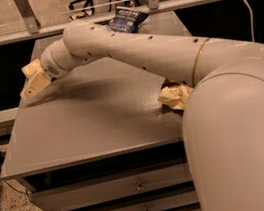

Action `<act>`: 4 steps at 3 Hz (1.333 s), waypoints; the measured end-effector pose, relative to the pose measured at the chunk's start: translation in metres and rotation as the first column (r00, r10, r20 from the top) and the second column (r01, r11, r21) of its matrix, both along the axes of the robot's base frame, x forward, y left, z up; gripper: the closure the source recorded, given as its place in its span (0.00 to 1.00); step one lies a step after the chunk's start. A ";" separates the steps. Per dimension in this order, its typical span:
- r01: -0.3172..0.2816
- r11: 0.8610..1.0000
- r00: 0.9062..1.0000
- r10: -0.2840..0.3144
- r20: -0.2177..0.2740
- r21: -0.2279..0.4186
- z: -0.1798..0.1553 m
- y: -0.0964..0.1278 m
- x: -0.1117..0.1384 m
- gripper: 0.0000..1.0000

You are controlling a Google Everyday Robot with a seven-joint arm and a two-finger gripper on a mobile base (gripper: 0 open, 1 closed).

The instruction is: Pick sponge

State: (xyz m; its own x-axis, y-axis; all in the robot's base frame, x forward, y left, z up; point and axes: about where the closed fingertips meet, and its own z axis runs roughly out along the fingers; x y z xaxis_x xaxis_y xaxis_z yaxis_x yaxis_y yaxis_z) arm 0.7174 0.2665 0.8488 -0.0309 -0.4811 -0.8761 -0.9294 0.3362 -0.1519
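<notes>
The sponge is a small pale yellow block at the far left edge of the grey table. My gripper is right at it, on its near side, low over the tabletop and partly covering it. The gripper is open and does not hold the sponge; whether it touches it cannot be told. My white arm reaches across the table from the right to the left edge.
A blue chip bag lies at the table's back edge. A cream-yellow chip bag lies at the right, mostly hidden by my arm. Drawers sit under the table's front. A metal rail runs behind.
</notes>
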 end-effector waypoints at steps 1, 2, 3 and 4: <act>0.031 1.000 0.999 -0.031 -0.021 0.003 -0.011 0.006 0.008 0.00; 0.062 0.997 0.997 -0.060 -0.053 0.042 -0.017 0.005 0.015 0.17; 0.084 0.993 0.995 -0.079 -0.064 0.079 -0.013 -0.001 0.021 0.40; 0.095 0.990 0.994 -0.089 -0.067 0.101 -0.010 -0.006 0.023 0.63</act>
